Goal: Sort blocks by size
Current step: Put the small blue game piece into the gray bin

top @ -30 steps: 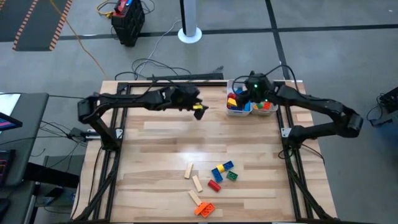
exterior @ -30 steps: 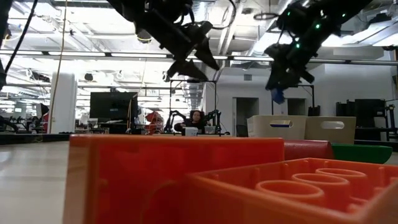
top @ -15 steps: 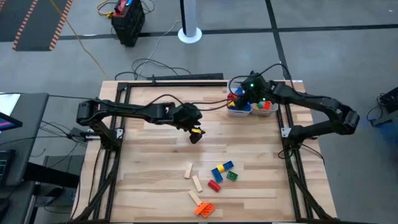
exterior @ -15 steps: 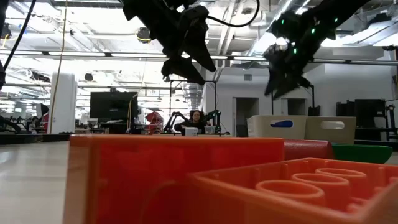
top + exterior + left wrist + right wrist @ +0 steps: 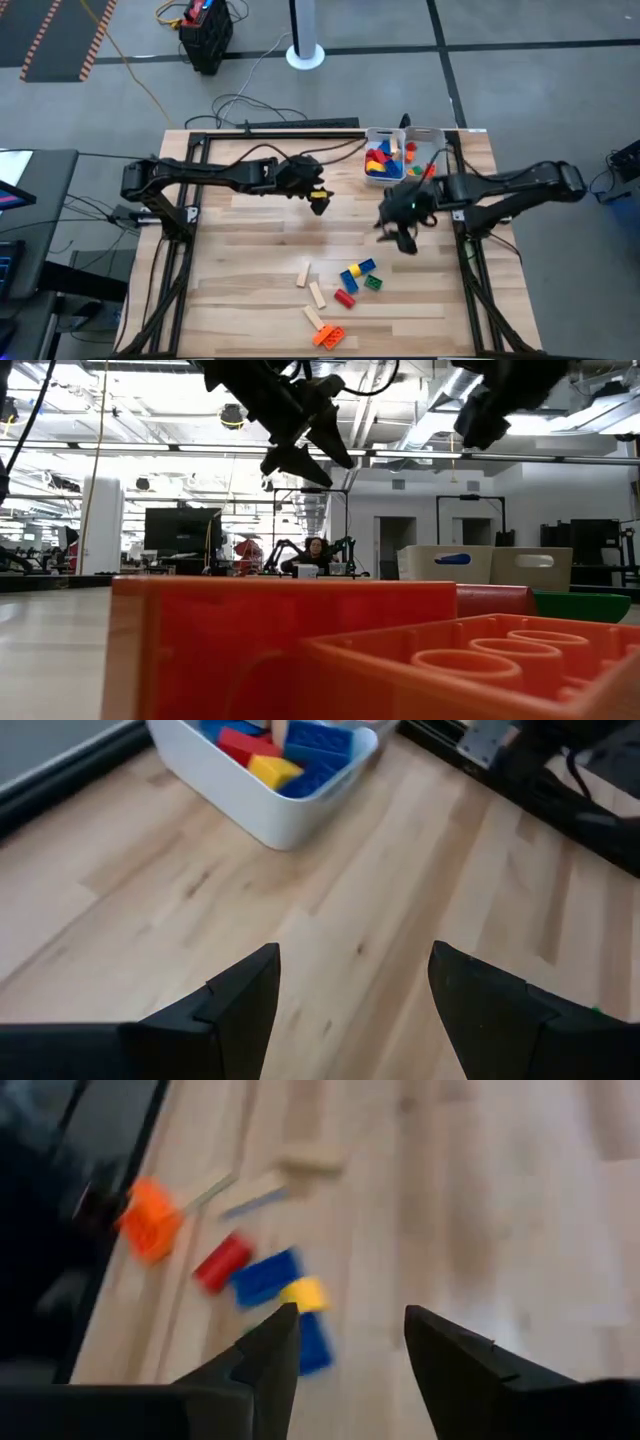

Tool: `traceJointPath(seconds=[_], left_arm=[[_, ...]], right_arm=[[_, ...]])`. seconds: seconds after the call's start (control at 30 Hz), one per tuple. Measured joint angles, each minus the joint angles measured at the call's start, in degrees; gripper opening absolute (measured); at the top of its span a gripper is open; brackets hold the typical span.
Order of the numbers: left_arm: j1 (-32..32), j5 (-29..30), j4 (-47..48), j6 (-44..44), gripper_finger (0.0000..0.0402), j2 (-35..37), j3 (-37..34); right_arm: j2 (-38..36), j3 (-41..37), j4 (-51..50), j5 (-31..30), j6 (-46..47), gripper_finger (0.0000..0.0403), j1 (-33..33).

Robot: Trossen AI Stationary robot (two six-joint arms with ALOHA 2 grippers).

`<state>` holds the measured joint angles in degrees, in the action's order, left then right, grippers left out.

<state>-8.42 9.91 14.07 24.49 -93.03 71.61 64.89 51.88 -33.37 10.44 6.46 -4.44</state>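
- The left gripper (image 5: 318,200), a dark two-finger claw on the left arm, hangs above the pale wooden table (image 5: 250,250) near its far middle. Its fingers (image 5: 235,1005) stand apart with nothing between them.
- Near the front edge of the table lies a loose cluster of blocks: three pale wooden bars (image 5: 302,275), two orange plastic bricks side by side, a small red brick (image 5: 345,298), two blue bricks (image 5: 358,270) with a yellow one between them, and a green brick (image 5: 373,283).
- The right gripper (image 5: 402,238), the dark claw on the right arm, hovers over the table just beyond that cluster, toward the right side. Its fingers (image 5: 265,1360) are spread and hold nothing; the blue, yellow, red and orange bricks lie ahead of them.
- At the far right corner stand two white rectangular plastic trays (image 5: 378,181) side by side. The left one holds red, blue and yellow bricks; the right tray (image 5: 432,140) holds a few small bricks.
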Motion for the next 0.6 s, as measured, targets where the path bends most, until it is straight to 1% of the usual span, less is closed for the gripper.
traceJointPath(seconds=[0.17, 0.3, 0.47, 0.53, 0.6], left_arm=[[-2.08, -0.15, -0.65, 0.06, 0.0244, -0.02, 0.00], [-3.16, -0.48, -0.87, 0.31, 0.0244, -0.02, 0.00], [-3.30, -0.47, -0.25, 0.91, 0.0244, -0.02, 0.00], [-3.28, -0.16, 0.59, 2.61, 0.0244, -0.02, 0.00], [-3.32, 1.82, 2.06, 5.46, 0.0244, -0.02, 0.00]], right_arm=[[4.28, -0.02, -5.30, -0.02, -0.44, 0.0252, -6.08], [9.14, -0.02, -5.01, -0.02, -3.38, 0.0292, -9.11], [14.05, -0.04, -2.91, -0.68, -7.32, 0.0329, -9.42], [15.74, -0.04, -1.72, -2.35, -9.58, 0.0336, -9.39], [17.37, -0.05, -0.59, -3.09, -12.35, 0.0337, -9.41]])
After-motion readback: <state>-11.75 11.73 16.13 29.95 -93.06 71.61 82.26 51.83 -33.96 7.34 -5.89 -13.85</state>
